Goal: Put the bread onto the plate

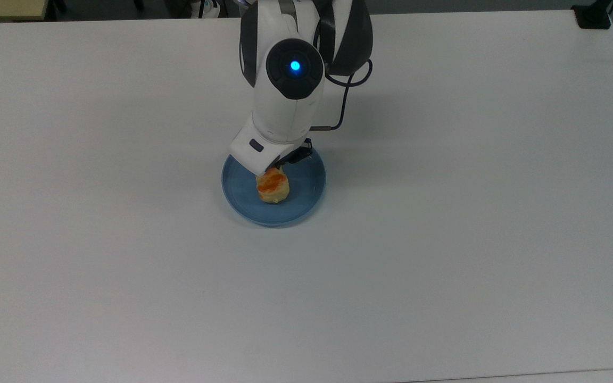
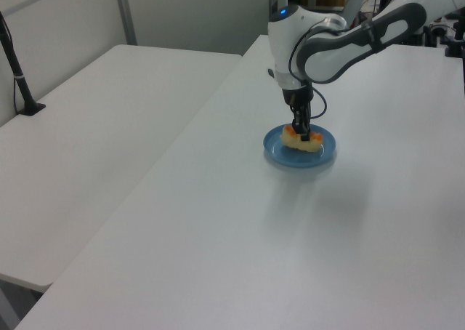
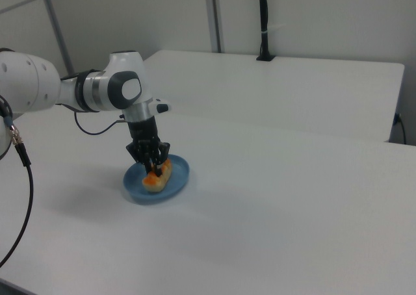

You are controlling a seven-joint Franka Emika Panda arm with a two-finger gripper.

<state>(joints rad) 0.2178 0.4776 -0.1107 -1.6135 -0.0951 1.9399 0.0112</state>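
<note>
A: Status of bread (image 1: 272, 187)?
B: Over the plate (image 1: 306, 199), inside its rim, toward the top view's left of centre. Pale yellow, orange-red patch up top. Looks down on or just above the plate floor; contact not certain.

A: Gripper (image 2: 304, 134)?
B: Pointing straight down over the plate. Fingers (image 3: 156, 160) opening around the bread, one each side, black against the bun. Grip being released.

A: Plate position?
B: Blue, round, flat on the white table (image 1: 471, 213), around mid-table in the top view. In the left view (image 2: 325, 155), bread lying lengthwise across it. In the right view (image 3: 179, 181), bread nearer the right view's left half.

A: Arm?
B: White, dark joints, blue light lit on the wrist housing (image 1: 295, 66). Reaching in from the top view's upper edge, covering the plate's far rim. Black cable (image 1: 345, 101) looping off the wrist, top view's right.

A: Else?
B: Second white table alongside (image 2: 94, 126). Black post at its far edge (image 3: 263, 22).
</note>
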